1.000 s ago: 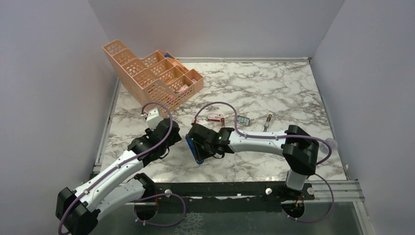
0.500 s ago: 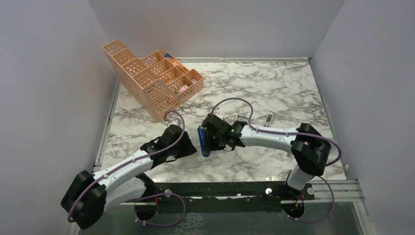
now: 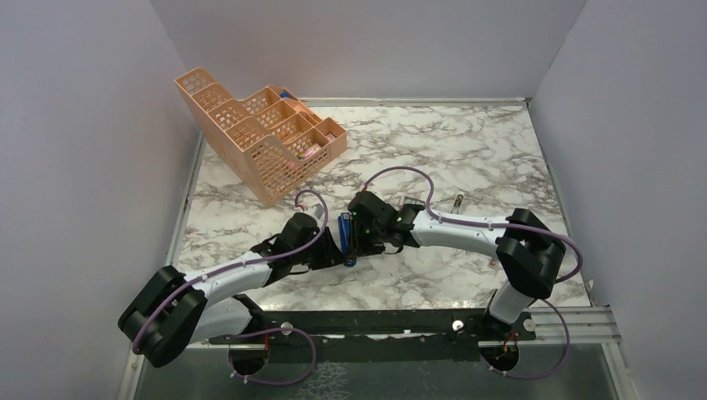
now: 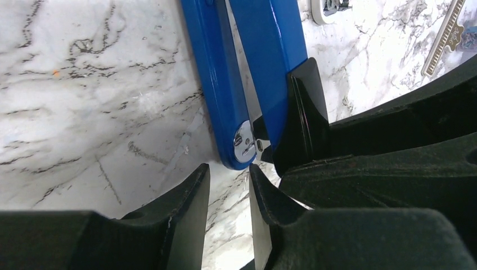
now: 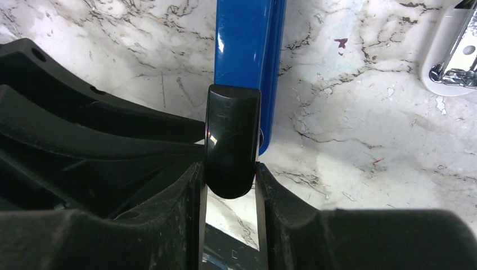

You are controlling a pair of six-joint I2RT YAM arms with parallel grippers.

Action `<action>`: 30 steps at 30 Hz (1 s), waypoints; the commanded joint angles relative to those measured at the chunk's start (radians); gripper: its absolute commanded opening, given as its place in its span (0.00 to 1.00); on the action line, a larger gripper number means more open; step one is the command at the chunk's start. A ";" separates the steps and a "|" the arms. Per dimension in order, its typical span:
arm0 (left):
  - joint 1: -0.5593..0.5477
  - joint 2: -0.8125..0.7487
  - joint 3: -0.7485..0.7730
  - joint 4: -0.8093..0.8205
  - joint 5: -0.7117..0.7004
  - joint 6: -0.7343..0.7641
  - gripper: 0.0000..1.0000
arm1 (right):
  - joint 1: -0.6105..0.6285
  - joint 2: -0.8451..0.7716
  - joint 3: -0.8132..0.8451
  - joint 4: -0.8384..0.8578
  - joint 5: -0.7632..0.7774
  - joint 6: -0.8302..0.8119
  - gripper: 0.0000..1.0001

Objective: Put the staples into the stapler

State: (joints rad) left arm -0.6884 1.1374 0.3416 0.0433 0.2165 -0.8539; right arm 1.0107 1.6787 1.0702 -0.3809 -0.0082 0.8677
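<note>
Standing edge-up near the middle of the marble table (image 3: 467,150), the blue stapler (image 3: 348,239) has its black end pinched between the fingers of the right gripper (image 5: 229,177). The left gripper (image 4: 229,185) sits just short of the stapler's riveted end, jaws narrowly apart around nothing. A peach organiser (image 3: 258,133) stands far left.

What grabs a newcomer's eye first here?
The blue stapler is mid-table where both arms meet, its black end clamped in the right fingers. The left fingers hover just short of that end, narrowly apart, holding nothing. A peach mesh organiser stands at back left.
</note>
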 commanded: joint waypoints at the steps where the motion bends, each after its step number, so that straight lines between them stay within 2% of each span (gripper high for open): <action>1: 0.002 0.037 -0.034 0.124 0.043 0.008 0.32 | -0.008 -0.021 -0.015 0.048 -0.061 0.010 0.30; 11: 0.002 0.101 -0.048 0.136 -0.031 0.070 0.22 | -0.011 -0.045 0.012 0.044 -0.147 -0.015 0.28; 19: 0.001 0.126 -0.045 0.055 -0.093 0.075 0.11 | -0.031 -0.047 0.074 -0.033 -0.188 -0.066 0.28; 30: 0.001 0.152 -0.035 0.037 -0.088 0.087 0.08 | -0.103 -0.093 0.160 -0.150 -0.127 -0.152 0.28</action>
State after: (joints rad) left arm -0.6891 1.2427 0.3202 0.1902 0.2104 -0.8253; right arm 0.9340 1.6474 1.1622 -0.5167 -0.1265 0.7734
